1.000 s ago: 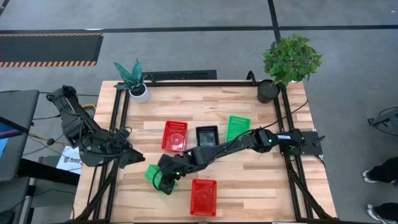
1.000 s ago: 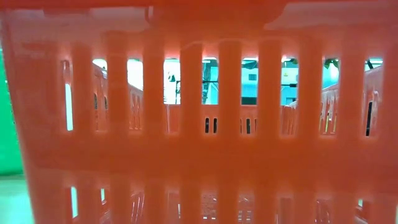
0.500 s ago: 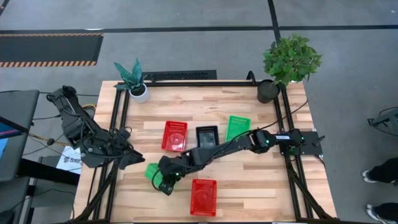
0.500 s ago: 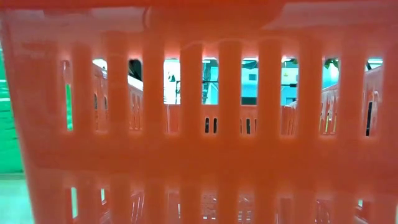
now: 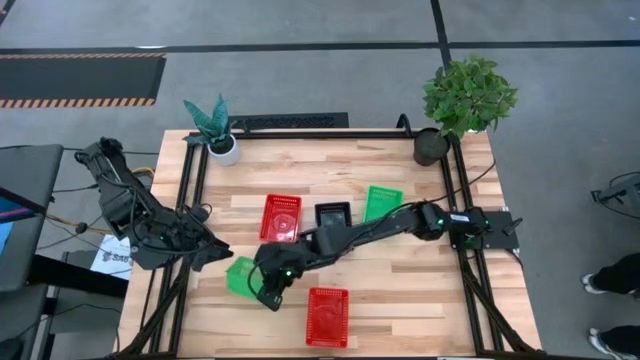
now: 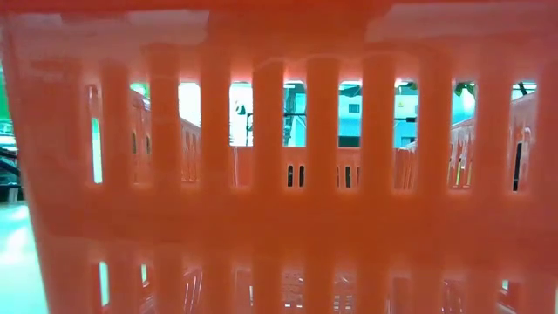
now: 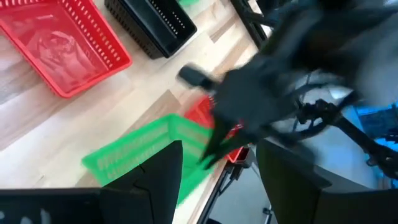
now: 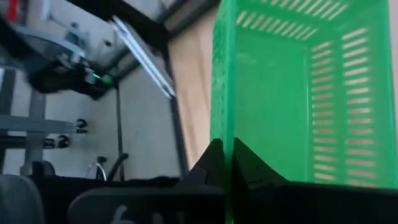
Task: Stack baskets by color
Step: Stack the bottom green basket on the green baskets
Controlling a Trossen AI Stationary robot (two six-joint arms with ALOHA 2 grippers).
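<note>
My right gripper point(image 5: 268, 292) reaches across the table to a green basket point(image 5: 238, 276) near the near left corner and is shut on it. The same basket shows in the left wrist view point(image 7: 146, 152) and fills the right wrist view point(image 8: 305, 93). Flat on the wood lie a red basket point(image 5: 281, 218), a black basket point(image 5: 333, 216), a second green basket point(image 5: 382, 204) and a red basket point(image 5: 327, 316) at the near edge. My left gripper point(image 5: 215, 254) waits open at the table's left edge, apart from the green basket. My right gripper pinches one side wall of the green basket at its rim point(image 8: 224, 112), one finger point(image 8: 252, 167) inside the basket and the other outside. The fingers come slanting down from the table's right. The basket looks tipped; whether it is clear of the wood I cannot tell.
Two potted plants stand at the far corners, one left point(image 5: 213, 128) and one right point(image 5: 462, 100). The near red basket's slotted wall point(image 6: 279, 174) fills the low view. Bare wood point(image 5: 420, 300) lies at the near right.
The green basket at my right gripper has shifted a little toward the table's left edge. In the low view its green has left the picture's left margin.
</note>
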